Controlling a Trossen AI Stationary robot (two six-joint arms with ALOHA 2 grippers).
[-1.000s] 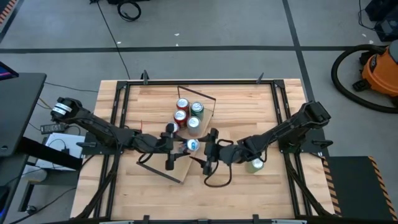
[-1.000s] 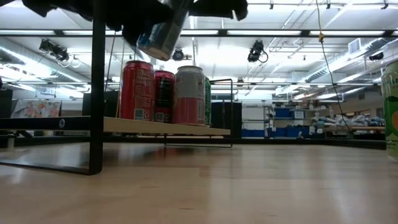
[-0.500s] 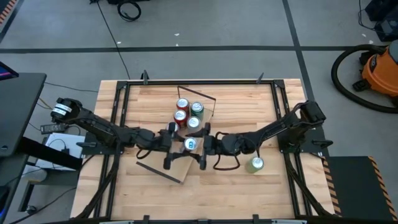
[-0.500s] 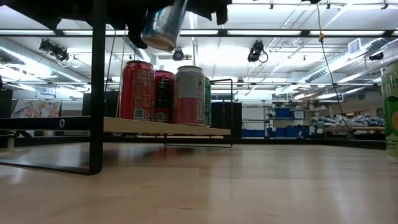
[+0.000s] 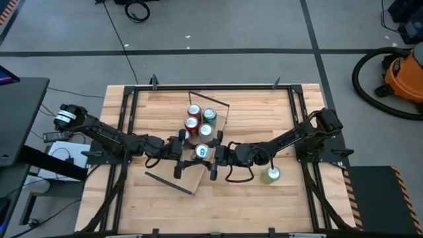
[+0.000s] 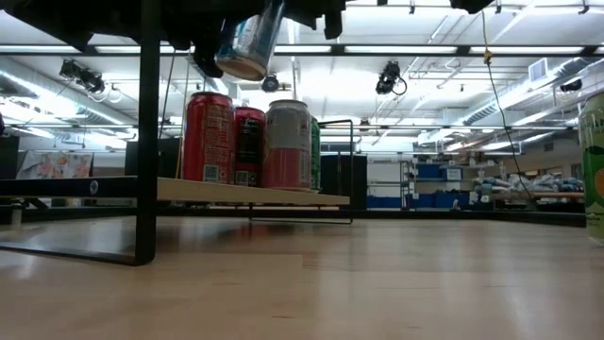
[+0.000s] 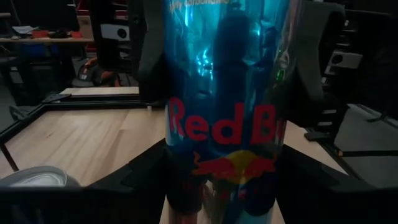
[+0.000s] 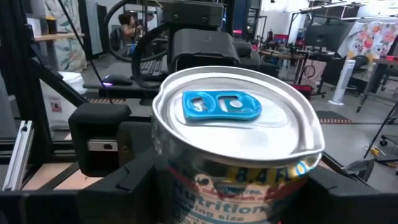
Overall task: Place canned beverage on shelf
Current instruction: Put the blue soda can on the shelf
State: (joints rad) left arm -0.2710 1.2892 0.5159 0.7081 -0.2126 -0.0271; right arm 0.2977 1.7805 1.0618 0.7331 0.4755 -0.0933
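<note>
A blue-and-silver Red Bull can (image 5: 202,153) is held in the air between my two grippers, tilted above the shelf in the low view (image 6: 247,45). My left gripper (image 5: 190,151) comes from the table's left and is shut on it. My right gripper (image 5: 211,156) comes from the right and is shut on its upper end. The shelf, a light-wood plank (image 5: 190,174) on dark wire brackets, runs slantwise across the table's middle. Several cans (image 5: 199,120) stand upright on its far part, also seen in the low view (image 6: 247,140). My left gripper pinches the lower body of the can (image 7: 227,180) between its two fingers, one on each side, coming about level from the table's left. The can is lifted clear of the shelf and tilted. My right gripper has its fingers (image 8: 127,186) against two opposite sides of the can just below the top rim (image 8: 236,180), coming in about level from the table's right. The can's lid with its blue tab faces this wrist camera.
A green can (image 5: 271,174) stands upright on the table to the right of the shelf, at the low view's right edge (image 6: 595,161). Dark frame rails (image 5: 301,125) run along the table's sides. Bare tabletop (image 5: 251,205) lies toward the near edge.
My right gripper has moved toward the table's left, up to the blue can held by my left gripper, and now stands around its top end. The can has risen a little and stays tilted above the shelf.
</note>
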